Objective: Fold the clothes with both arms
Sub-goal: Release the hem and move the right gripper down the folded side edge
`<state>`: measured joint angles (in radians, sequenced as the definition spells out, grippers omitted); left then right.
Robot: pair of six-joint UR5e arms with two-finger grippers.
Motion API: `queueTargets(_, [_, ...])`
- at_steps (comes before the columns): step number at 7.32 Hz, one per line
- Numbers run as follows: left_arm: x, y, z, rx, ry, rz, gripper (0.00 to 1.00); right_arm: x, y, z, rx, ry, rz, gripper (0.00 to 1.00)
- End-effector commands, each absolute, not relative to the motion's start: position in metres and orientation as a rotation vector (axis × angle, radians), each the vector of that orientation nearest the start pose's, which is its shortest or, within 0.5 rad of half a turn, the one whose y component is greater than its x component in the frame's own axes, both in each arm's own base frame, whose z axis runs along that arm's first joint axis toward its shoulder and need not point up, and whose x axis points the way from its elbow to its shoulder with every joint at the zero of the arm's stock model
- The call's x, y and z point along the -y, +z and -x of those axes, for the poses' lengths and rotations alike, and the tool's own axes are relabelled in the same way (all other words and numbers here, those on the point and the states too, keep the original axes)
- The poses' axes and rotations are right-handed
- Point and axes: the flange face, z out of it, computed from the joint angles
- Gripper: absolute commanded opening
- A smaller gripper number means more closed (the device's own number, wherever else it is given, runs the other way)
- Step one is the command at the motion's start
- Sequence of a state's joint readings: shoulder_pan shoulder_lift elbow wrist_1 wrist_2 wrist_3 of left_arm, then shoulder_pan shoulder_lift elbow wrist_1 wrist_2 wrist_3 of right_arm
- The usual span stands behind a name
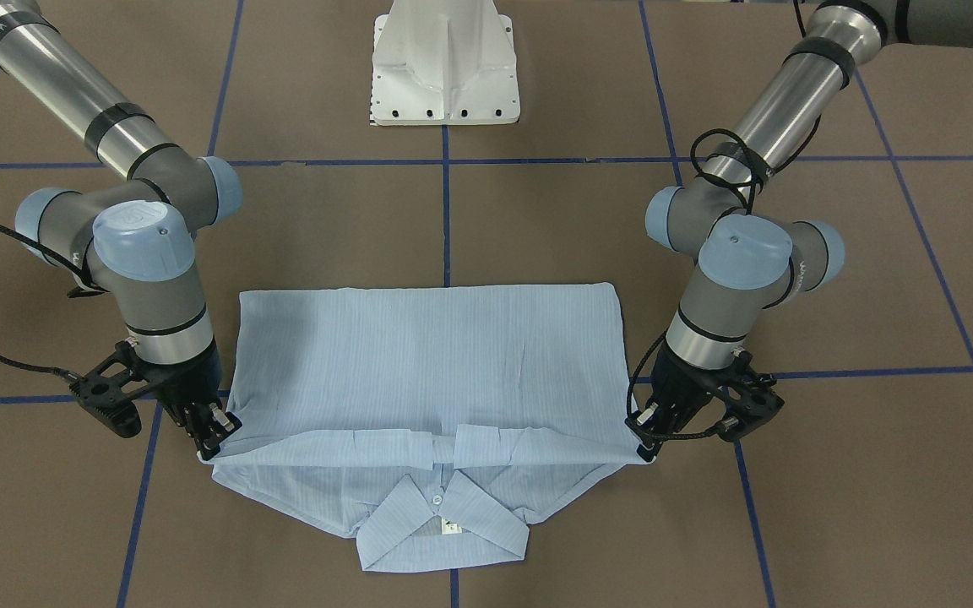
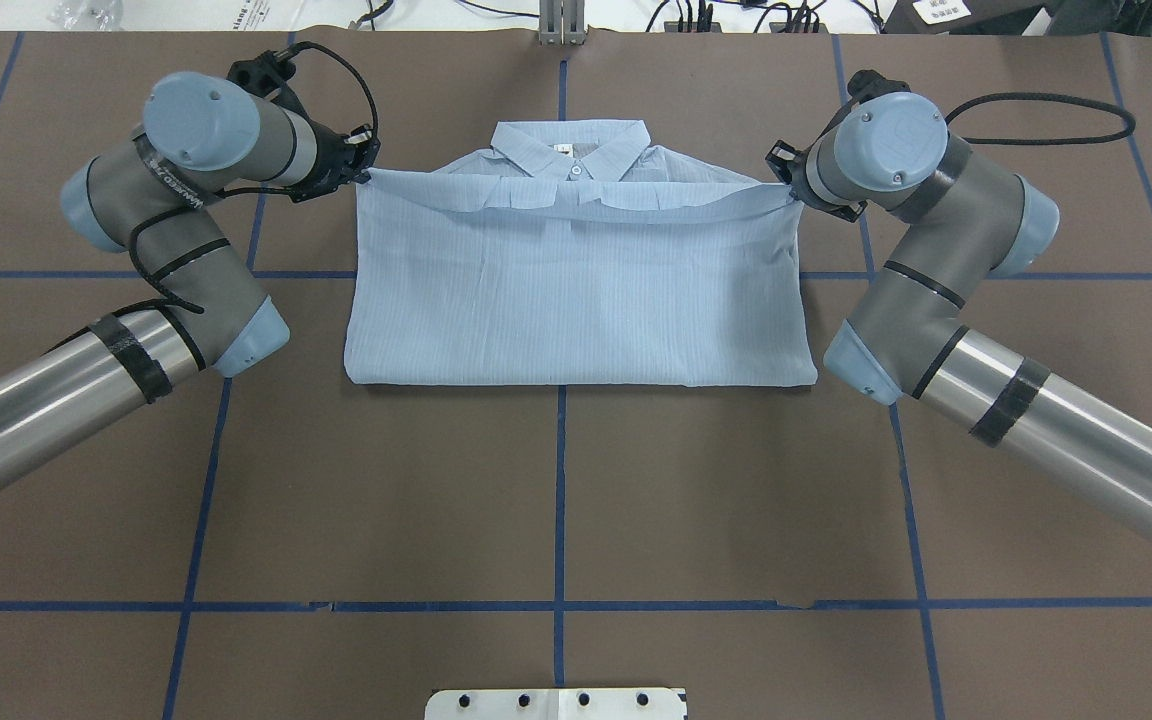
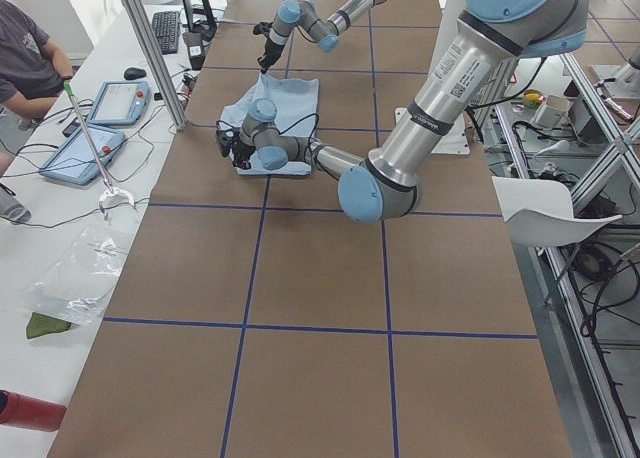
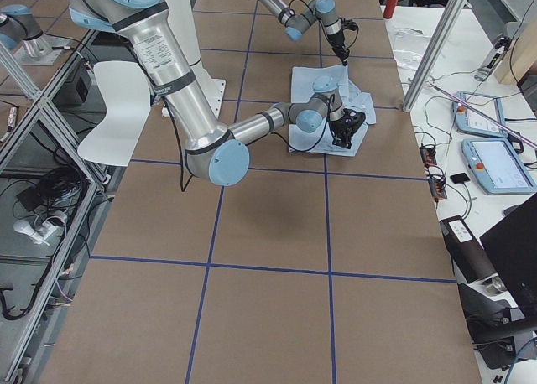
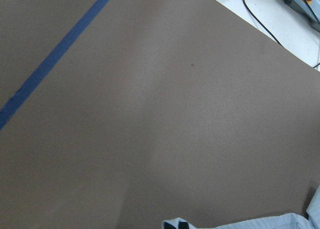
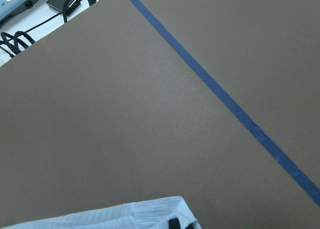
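Note:
The pale-blue striped shirt [image 1: 427, 363] [image 2: 576, 290] lies flat on the brown table, its lower part doubled over toward the collar [image 1: 444, 523] [image 2: 571, 145]. The folded edge stretches taut between both grippers just short of the collar. My left gripper [image 2: 364, 172] [image 1: 644, 441] is shut on one corner of that edge. At the opposite corner my right gripper [image 2: 788, 185] [image 1: 213, 441] is also shut on it. Each wrist view shows only a strip of shirt cloth [image 5: 250, 223] [image 6: 100, 216] at its bottom edge, over bare table.
The white pedestal base [image 1: 444, 67] stands behind the shirt. Blue tape lines [image 2: 561, 500] grid the table. Beyond the collar side runs a white bench with cables and tablets [image 3: 85, 153], where a person [image 3: 25, 63] sits near a standing stick.

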<state>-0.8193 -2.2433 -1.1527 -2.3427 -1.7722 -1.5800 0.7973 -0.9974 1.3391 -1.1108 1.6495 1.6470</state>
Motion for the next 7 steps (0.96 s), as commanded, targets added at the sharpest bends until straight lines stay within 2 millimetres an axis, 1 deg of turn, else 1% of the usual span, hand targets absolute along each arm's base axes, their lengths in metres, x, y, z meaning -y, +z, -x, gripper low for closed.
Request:
queueTargets(1, [0.647,0.365,-0.446,-1.022,-0.619,-0.258,0.68,0.622,0.383,0.433,0.799,0.792,-0.218,0.48])
queueTargets(2, [0.647,0.36,-0.444,-1.029,-0.615,-0.262,0.77,0.622,0.38,0.432,0.821,0.793,-0.226,0.62])
queueTargets(3, [0.644,0.348,-0.439,-1.048,-0.609,-0.268,0.78,0.619,0.369,0.428,0.862,0.791,-0.229,0.63])
queueTargets(4, [0.64,0.341,-0.43,-1.066,-0.608,-0.277,0.78,0.592,0.367,0.418,0.895,0.779,-0.23,0.65])
queueTargets(5, [0.634,0.343,-0.425,-1.071,-0.607,-0.28,0.78,0.552,0.376,0.404,0.922,0.773,-0.212,0.67])
queueTargets(6, [0.632,0.346,-0.421,-1.072,-0.608,-0.281,0.78,0.506,0.38,0.393,0.95,0.764,-0.18,0.69])
queueTargets(7, [0.632,0.344,-0.421,-1.075,-0.608,-0.285,0.78,0.466,0.392,0.401,0.955,0.772,-0.126,0.71])
